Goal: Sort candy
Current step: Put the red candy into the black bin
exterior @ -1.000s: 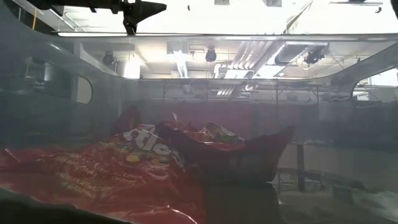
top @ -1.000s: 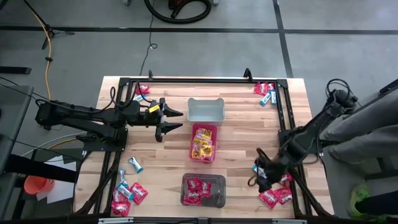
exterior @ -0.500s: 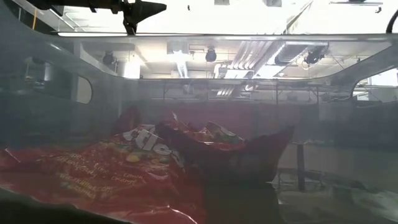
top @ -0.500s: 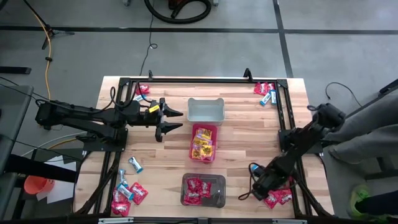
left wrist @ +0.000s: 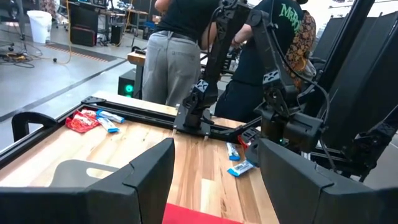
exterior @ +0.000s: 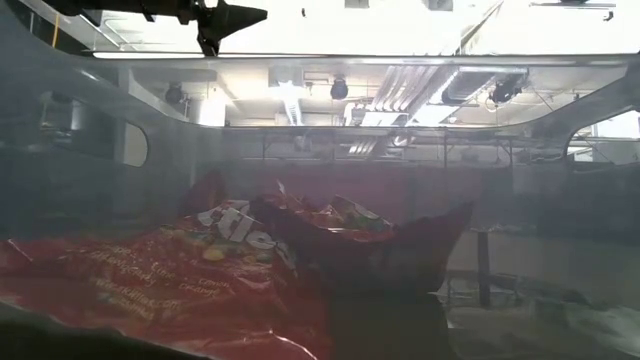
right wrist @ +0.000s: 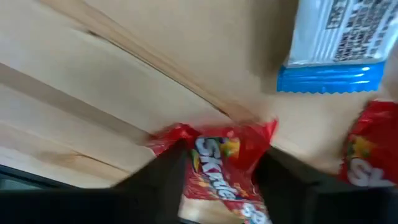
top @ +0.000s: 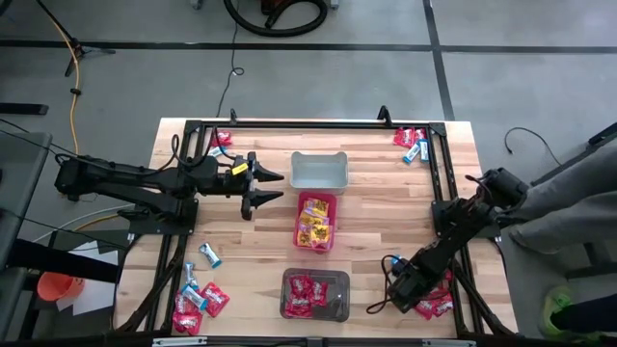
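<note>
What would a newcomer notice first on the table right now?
The right pincer is down at the candy pile near the table's front right corner, its fingers straddling a red packet. Three bins run down the middle: grey bin, pink bin, dark bin. The left pincer hovers open beside the grey bin.

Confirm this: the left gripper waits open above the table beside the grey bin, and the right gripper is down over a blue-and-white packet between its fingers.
Not quite. The right wrist view shows a red packet between the right gripper's fingers; the blue-and-white packet lies apart, farther on. The rest holds: in the high view the left gripper waits open beside the grey bin.
</note>
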